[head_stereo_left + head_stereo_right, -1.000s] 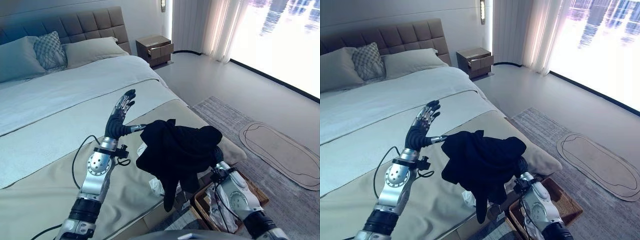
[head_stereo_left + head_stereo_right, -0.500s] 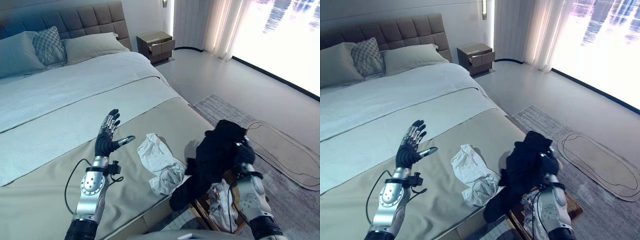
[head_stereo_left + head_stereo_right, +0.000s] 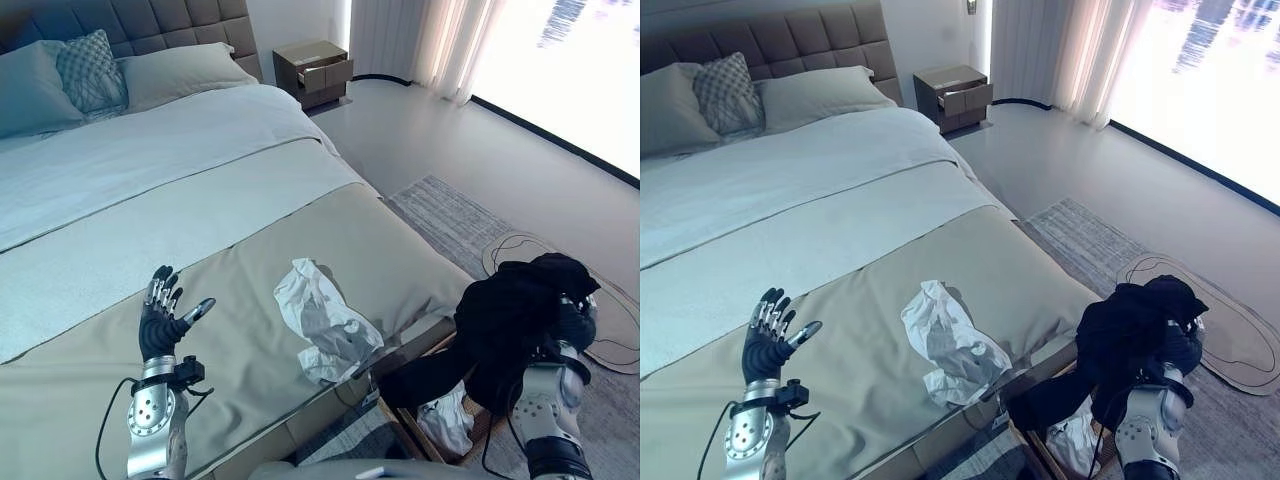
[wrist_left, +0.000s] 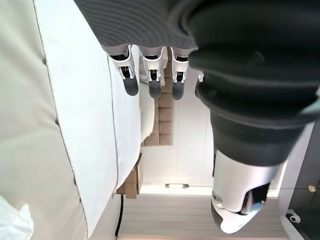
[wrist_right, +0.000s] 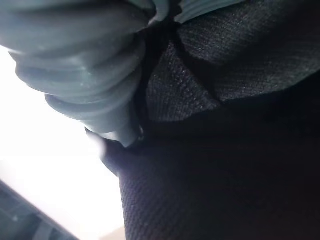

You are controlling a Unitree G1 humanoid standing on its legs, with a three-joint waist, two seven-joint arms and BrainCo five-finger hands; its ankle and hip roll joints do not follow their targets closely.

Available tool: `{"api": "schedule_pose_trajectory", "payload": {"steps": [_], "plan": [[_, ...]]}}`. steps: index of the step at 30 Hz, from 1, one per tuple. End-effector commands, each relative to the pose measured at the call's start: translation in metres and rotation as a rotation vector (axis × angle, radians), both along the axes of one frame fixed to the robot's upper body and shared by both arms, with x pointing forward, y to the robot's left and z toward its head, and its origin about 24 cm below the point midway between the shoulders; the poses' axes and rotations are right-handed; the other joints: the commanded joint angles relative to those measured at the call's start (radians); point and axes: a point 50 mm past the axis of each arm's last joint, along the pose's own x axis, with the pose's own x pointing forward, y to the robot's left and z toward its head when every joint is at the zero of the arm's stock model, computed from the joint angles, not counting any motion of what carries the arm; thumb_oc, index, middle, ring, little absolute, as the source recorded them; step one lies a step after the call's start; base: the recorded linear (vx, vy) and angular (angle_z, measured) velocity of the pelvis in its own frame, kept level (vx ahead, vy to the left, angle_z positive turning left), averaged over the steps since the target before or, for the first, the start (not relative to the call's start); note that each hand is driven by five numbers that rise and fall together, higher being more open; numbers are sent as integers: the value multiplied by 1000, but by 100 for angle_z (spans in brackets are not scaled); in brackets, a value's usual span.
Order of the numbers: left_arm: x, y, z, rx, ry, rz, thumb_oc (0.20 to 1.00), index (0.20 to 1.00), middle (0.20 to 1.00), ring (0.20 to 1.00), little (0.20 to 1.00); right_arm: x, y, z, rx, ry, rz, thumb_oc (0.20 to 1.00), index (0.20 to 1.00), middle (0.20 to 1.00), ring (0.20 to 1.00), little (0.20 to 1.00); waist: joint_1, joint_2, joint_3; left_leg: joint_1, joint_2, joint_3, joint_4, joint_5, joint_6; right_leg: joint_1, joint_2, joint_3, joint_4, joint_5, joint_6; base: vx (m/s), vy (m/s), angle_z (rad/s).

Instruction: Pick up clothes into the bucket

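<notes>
Black garment (image 3: 510, 320) is clamped in right hand (image 3: 572, 325) above basket (image 3: 412, 420); white garment (image 3: 318, 322) is left on bed (image 3: 250, 250). Left hand (image 3: 160, 318) is held w/ fingers spread.

A crumpled white cloth (image 3: 322, 322) lies on the beige bedspread (image 3: 250, 300) near the foot edge of the bed, towards its right corner. The wicker basket (image 3: 420, 440) stands on the floor just below that corner, holding white laundry (image 3: 447, 418). A black knitted garment (image 3: 510, 320) hangs above the basket, draped over the right hand (image 3: 572, 325). The left hand (image 3: 160, 322) hovers over the bedspread's left part, well apart from the cloth.
</notes>
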Motion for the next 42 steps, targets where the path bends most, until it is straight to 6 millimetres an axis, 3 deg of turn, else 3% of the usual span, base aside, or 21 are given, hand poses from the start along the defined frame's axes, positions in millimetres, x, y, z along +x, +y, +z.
{"api": "schedule_pose_trajectory", "payload": {"steps": [1, 4, 12, 16, 19, 24, 30, 31, 32, 33, 34, 38, 42], "plan": [[3, 16, 35, 73, -179, 39, 1000, 1000, 1000, 1000, 1000, 18, -19, 45, -107, -190, -78, 200, 200, 200, 200, 200, 2, -62, -6, -59, -1, -10, 105, -64, 1, -24, -71, 31, 80, -8, 43, 0, 0, 0], [4, 15, 42, 64, -224, 36, 1000, 1000, 1000, 1000, 1000, 22, -22, 48, -117, -183, -88, 200, 200, 200, 200, 200, 4, -60, 13, -73, -8, -11, 117, -69, 5, -40, -78, 32, 102, -13, 44, -42, 5, 0], [13, 10, 76, 72, -407, -3, 1000, 1000, 1000, 1000, 1000, 47, -30, 64, -130, -169, -124, 200, 200, 200, 200, 200, 12, -44, 160, -214, -25, -23, 238, -79, 17, -197, -112, 50, 257, -32, 36, -184, 20, 1], [16, 7, 90, 64, -489, -13, 1000, 1000, 1000, 1000, 1000, 55, -34, 66, -120, -150, -152, 200, 200, 200, 200, 200, 16, -30, 227, -319, -38, -32, 333, -87, 18, -292, -131, 59, 356, -50, 25, -167, 13, 12], [16, 4, 103, 57, -559, -14, 1000, 1000, 1000, 1000, 1000, 62, -42, 65, -102, -103, -188, 200, 200, 200, 200, 200, 20, -14, 260, -467, -52, -39, 470, -116, 17, -425, -143, 73, 483, -84, 13, -179, 12, 20], [18, -3, 112, 25, -623, -19, 1000, 1000, 1000, 1000, 1000, 77, -45, 73, -169, -14, -173, 200, 200, 200, 200, 200, 29, 7, 269, -634, -57, -40, 615, -159, 21, -600, -150, 106, 639, -130, 4, -116, 23, 6], [22, -15, 124, -8, -685, -50, 1000, 1000, 1000, 1000, 1000, 95, -51, 101, -214, -13, -210, 200, 200, 200, 200, 200, 34, 30, 299, -828, -64, -35, 754, -184, 20, -800, -156, 151, 792, -165, -10, -119, 24, 0], [23, -19, 126, -19, -700, -60, 1000, 1000, 1000, 1000, 1000, 98, -55, 106, -202, -4, -239, 200, 200, 200, 200, 200, 35, 38, 303, -870, -67, -39, 806, -224, 18, -854, -155, 167, 851, -203, -7, 0, 6, 6], [23, -20, 128, -25, -710, -59, 1000, 1000, 1000, 1000, 1000, 99, -56, 108, -195, -2, -252, 200, 200, 200, 200, 200, 36, 41, 306, -901, -69, -40, 828, -231, 17, -886, -155, 174, 873, -211, -10, -87, 23, 2], [23, -21, 129, -25, -712, -59, 1000, 1000, 1000, 1000, 1000, 99, -57, 108, -195, -4, -253, 200, 200, 200, 200, 200, 36, 42, 308, -919, -71, -38, 828, -205, 20, -903, -157, 173, 870, -188, -16, -74, 21, -6], [22, -22, 132, -26, -730, -51, 1000, 1000, 1000, 1000, 1000, 100, -59, 113, -180, -10, -286, 200, 200, 200, 200, 200, 34, 49, 312, -958, -70, -36, 871, -244, 17, -950, -154, 188, 923, -225, -13, -45, 20, -5], [21, -25, 138, -38, -761, -41, 1000, 1000, 1000, 1000, 1000, 104, -61, 116, -160, 14, -319, 200, 200, 200, 200, 200, 36, 57, 312, -1037, -71, -33, 917, -253, 19, -1038, -156, 210, 969, -235, -19, -40, 18, -3], [21, -27, 139, -42, -770, -38, 1000, 1000, 1000, 1000, 1000, 108, -58, 108, -250, 141, -294, 200, 200, 200, 200, 200, 36, 64, 320, -1086, -73, -30, 945, -255, 22, -1096, -156, 232, 999, -241, -26, -12, 10, -1]]}}
